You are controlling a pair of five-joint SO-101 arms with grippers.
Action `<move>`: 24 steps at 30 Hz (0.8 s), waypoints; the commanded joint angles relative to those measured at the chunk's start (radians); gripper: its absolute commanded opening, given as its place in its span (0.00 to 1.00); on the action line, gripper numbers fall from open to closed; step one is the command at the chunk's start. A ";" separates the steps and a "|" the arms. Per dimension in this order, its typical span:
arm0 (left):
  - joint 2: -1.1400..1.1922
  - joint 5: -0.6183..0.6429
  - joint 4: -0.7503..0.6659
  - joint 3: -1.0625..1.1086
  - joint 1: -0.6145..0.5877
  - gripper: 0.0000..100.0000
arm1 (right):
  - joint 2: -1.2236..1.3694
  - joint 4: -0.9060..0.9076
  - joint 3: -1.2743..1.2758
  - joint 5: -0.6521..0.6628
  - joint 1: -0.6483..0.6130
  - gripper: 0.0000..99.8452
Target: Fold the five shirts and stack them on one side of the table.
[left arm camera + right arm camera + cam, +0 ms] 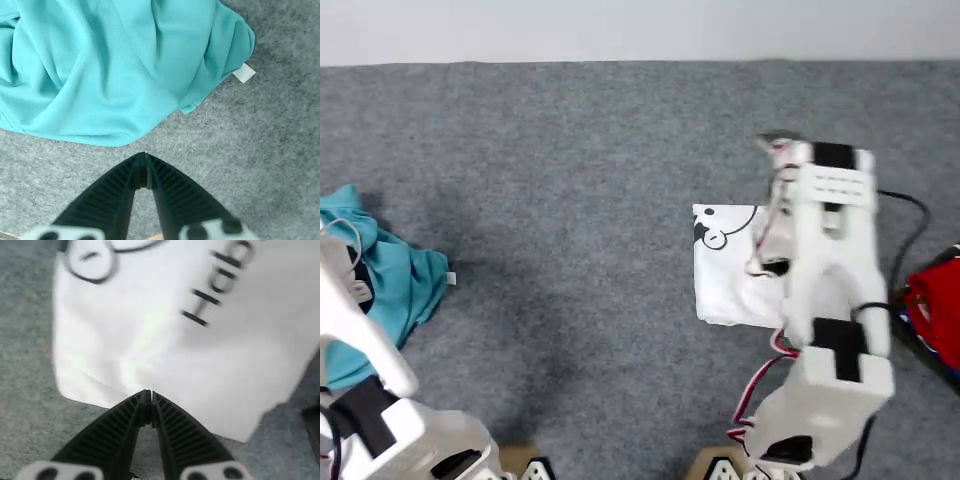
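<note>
Now, table: we see a grey felt-covered table point(570, 180) that runs up to a pale wall point(620, 30) at its far edge.
Teal shirt: a crumpled teal shirt of thin knit cloth point(395, 285) lies unfolded at the table's left edge in the high view. A small white tag point(244, 73) sticks out from its hem onto the felt.
Left pincer: the left gripper point(145, 162) has its 2 black ribbed fingers pressed together with nothing between them. Its tips sit over bare felt just beside the teal shirt's hem, apart from the cloth.
Left arm: the white left arm point(360, 360) stands at the near left corner, partly over the teal shirt.
White shirt: a folded white shirt with black print point(730, 280) lies flat as a rectangle right of centre, well apart from the teal shirt.
Right pincer: the right gripper point(148, 399) also has its 2 fingers together, tips at the near hem of the white shirt. We cannot tell whether any cloth is caught between them.
Right arm: the white right arm point(830, 300) stretches over the white shirt and covers its right part.
Red garment: a bunched red cloth point(935, 310) sits on a black one at the table's right edge, near the white shirt but not touching it.
Count: we see at least 4 garments, 1 of them folded.
</note>
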 commanded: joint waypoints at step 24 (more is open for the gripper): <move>-0.049 -0.084 0.023 -0.042 0.003 0.00 | 0.332 -0.289 -0.057 -0.110 0.211 0.24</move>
